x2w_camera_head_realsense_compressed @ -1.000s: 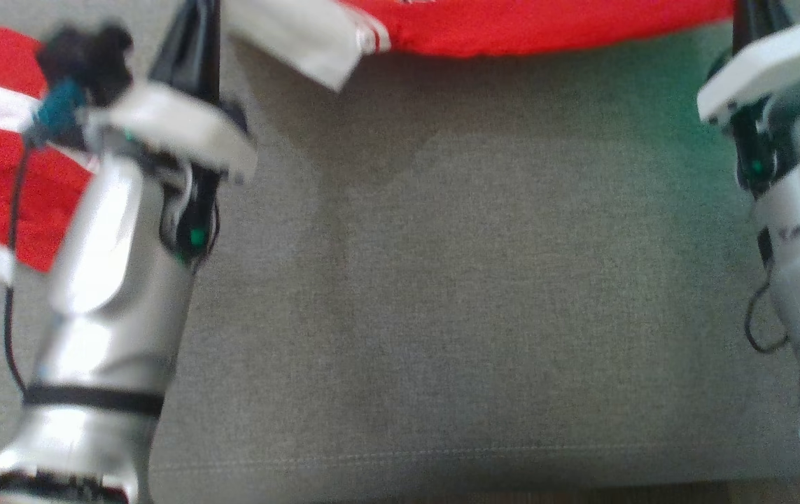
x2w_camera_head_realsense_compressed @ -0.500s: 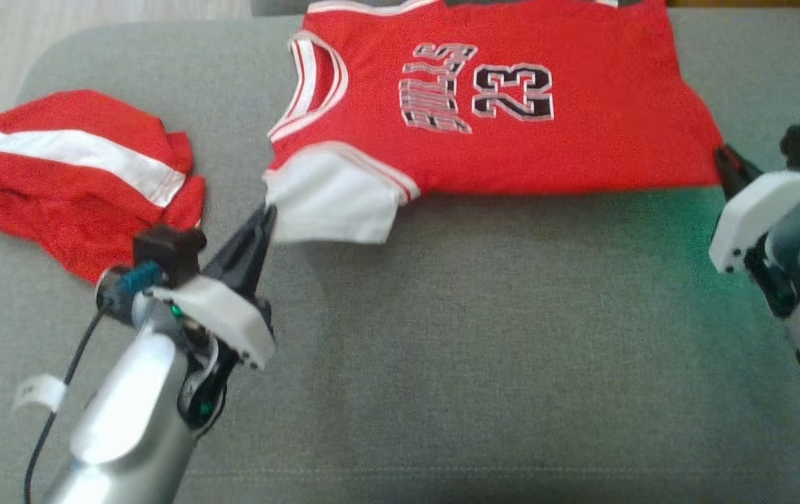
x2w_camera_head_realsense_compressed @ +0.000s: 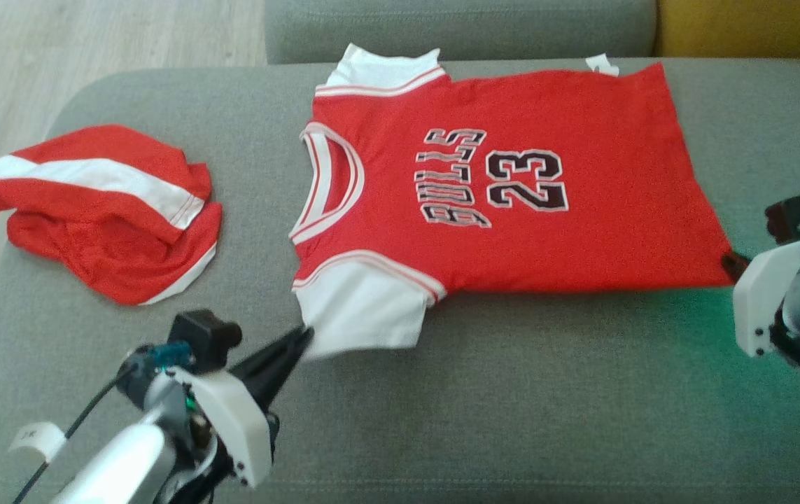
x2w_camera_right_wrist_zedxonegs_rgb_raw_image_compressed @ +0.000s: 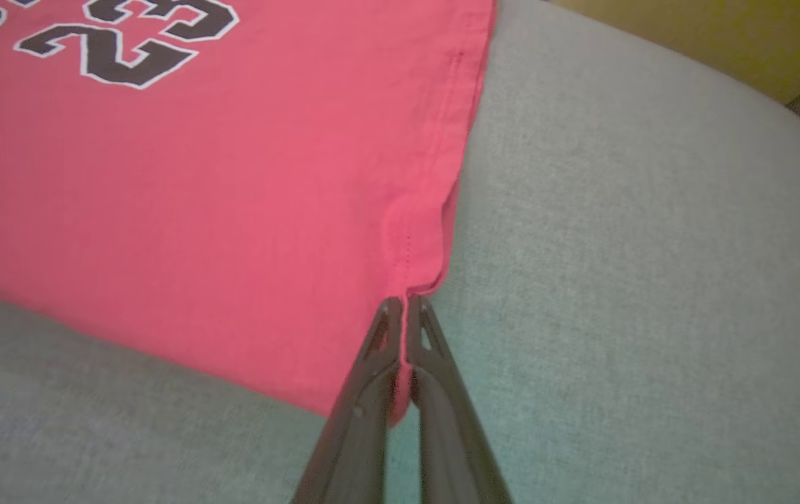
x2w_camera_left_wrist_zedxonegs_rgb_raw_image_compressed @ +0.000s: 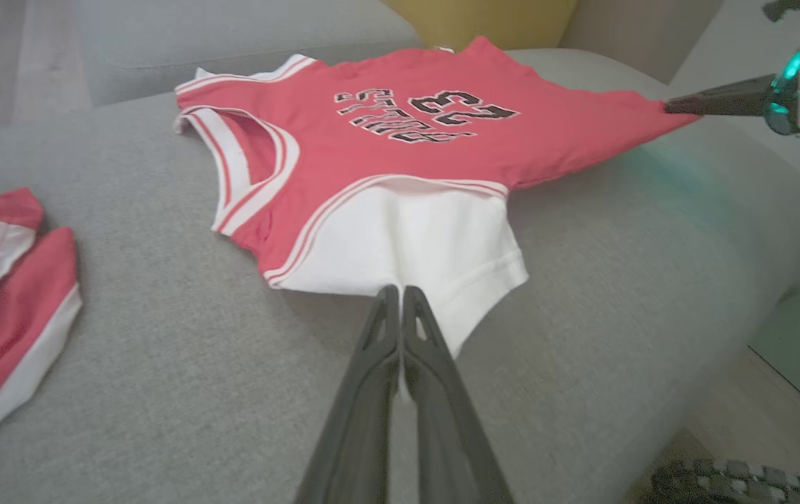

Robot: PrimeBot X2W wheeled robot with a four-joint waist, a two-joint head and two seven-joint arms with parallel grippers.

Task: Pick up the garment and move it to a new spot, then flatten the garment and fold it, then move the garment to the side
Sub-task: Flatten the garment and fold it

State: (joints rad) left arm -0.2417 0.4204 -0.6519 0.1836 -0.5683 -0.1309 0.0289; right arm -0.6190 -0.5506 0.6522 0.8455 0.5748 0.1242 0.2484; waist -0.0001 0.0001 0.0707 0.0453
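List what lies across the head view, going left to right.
From the left: crumpled red-and-white garment → left gripper, shut on the white sleeve → red jersey → right gripper, shut on the jersey's hem corner.

The jersey (x2w_camera_head_realsense_compressed: 511, 231) lies on the sofa cushion (x2w_camera_head_realsense_compressed: 511, 420), across the frame's upper middle. The shorts (x2w_camera_head_realsense_compressed: 106, 210) lie left of it, apart.
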